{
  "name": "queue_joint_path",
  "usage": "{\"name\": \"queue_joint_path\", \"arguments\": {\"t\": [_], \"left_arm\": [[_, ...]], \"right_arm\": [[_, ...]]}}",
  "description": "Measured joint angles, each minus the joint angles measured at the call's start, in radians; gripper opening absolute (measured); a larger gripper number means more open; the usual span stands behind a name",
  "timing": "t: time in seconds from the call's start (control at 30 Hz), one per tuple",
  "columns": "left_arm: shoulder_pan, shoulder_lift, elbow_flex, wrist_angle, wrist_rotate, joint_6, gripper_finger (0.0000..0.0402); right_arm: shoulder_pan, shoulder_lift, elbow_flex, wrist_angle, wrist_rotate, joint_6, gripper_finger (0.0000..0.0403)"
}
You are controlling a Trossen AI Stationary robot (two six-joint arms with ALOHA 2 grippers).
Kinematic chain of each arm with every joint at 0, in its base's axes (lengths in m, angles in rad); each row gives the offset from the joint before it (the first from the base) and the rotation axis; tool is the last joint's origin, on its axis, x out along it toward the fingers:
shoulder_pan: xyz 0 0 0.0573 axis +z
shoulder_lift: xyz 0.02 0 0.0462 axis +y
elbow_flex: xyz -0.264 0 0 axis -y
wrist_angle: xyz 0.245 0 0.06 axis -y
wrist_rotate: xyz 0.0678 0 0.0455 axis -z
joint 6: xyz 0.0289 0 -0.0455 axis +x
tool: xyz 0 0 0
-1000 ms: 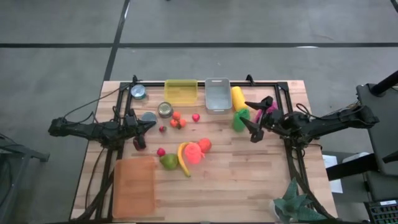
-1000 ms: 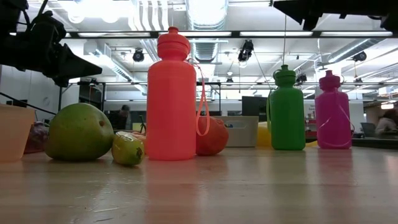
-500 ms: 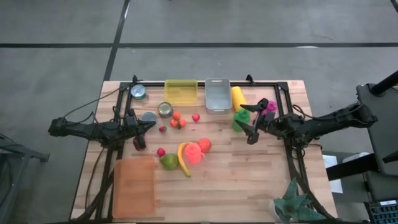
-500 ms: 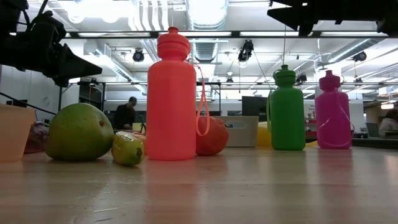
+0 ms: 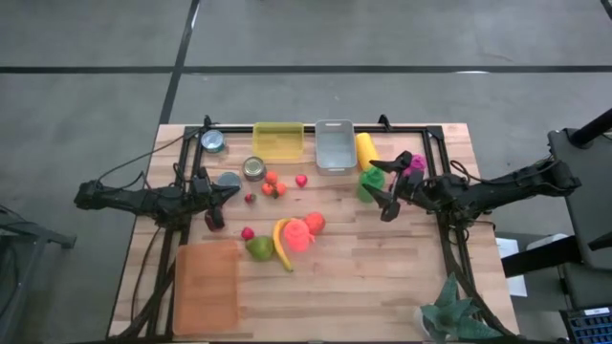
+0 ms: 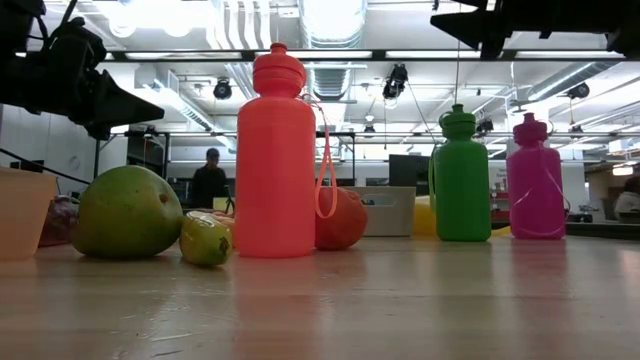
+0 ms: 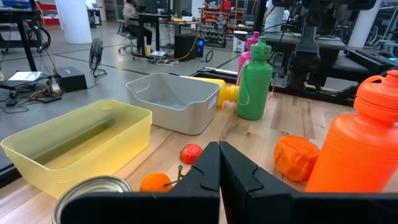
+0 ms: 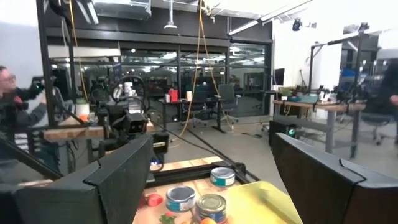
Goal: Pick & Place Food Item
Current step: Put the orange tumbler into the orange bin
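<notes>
Above the green bottle [image 5: 368,182], the right gripper [image 5: 382,188] hangs wide open and empty; the red strawberry [image 5: 301,181] lies well beyond its fingertips, toward the shut, empty left gripper [image 5: 232,191], which sits nearer.

Bright, even overhead light falls on the pale wooden slatted table [image 5: 382,277] in the high view, where shadows stay short and soft. At table height, long fluorescent ceiling strips [image 6: 330,20] burn out to white glare at the upper centre of the frame, and the near tabletop (the lower third of the frame) dissolves into blur. The tall orange-red plastic bottle [image 6: 275,160] stands sharp, with a faint sheen down its side. In the right wrist view, a white-lit wall [image 8: 336,25] at the upper right washes out, while a person [image 8: 9,99] at the right edge is smeared.
</notes>
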Motion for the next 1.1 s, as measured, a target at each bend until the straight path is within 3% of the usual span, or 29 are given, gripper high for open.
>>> {"name": "queue_joint_path", "arguments": {"t": [0.77, 0.87, 0.97, 1.1], "left_arm": [[0.0, 0.0, 0.0, 0.0, 0.0, 0.04, 0.0], [0.0, 0.0, 0.0, 0.0, 0.002, -0.056, 0.0], [0.0, 0.0, -0.001, 0.009, 0.056, -0.274, 0.0], [-0.003, 0.012, 0.023, -0.006, 0.061, -0.285, 0.0]], "right_arm": [[0.0, 0.008, 0.0, -0.005, 0.0, 0.004, 0.0328], [0.0, 0.008, 0.0, -0.004, 0.0, 0.006, 0.0328], [0.0, 0.008, 0.0, -0.005, 0.0, 0.005, 0.0328], [0.0, 0.008, 0.0, -0.005, 0.0, 0.005, 0.0328]]}}
